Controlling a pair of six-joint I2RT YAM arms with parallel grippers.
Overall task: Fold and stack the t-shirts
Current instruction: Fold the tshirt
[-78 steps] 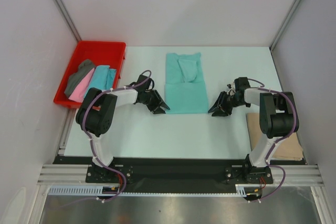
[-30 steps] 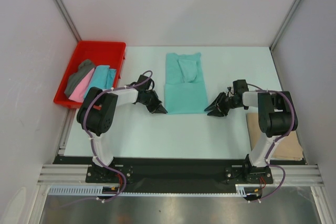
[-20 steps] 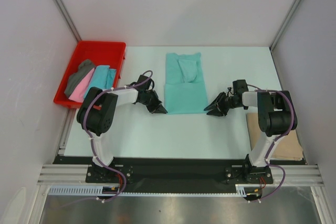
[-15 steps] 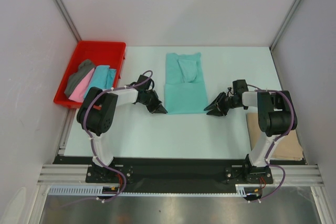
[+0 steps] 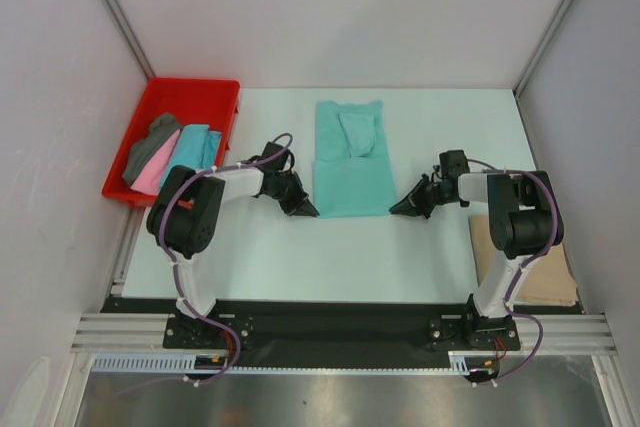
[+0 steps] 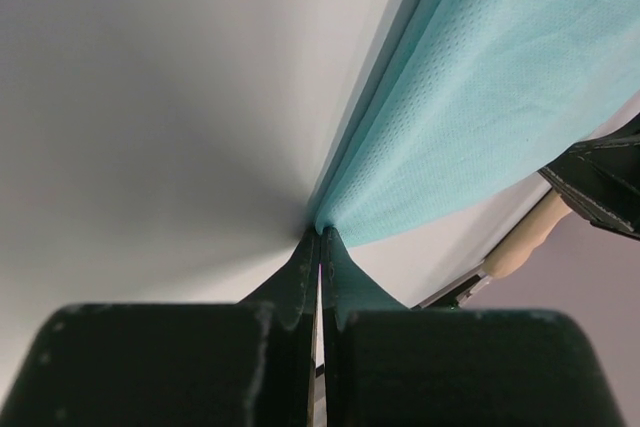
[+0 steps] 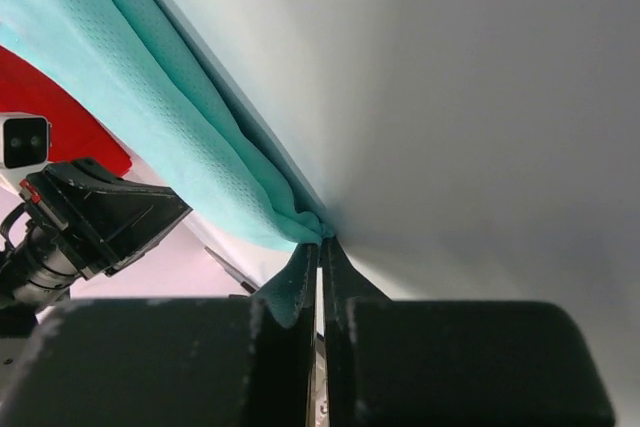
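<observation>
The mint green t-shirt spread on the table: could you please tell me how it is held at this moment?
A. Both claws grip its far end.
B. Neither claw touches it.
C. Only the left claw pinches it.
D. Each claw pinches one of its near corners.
D: the left claw is shut on the near left corner of the mint green t-shirt, and the right claw on its near right corner.

Lab robot cell (white panels (image 5: 330, 7), aluminium rail (image 5: 130, 330)) enclosing a white table (image 5: 440, 117).
</observation>
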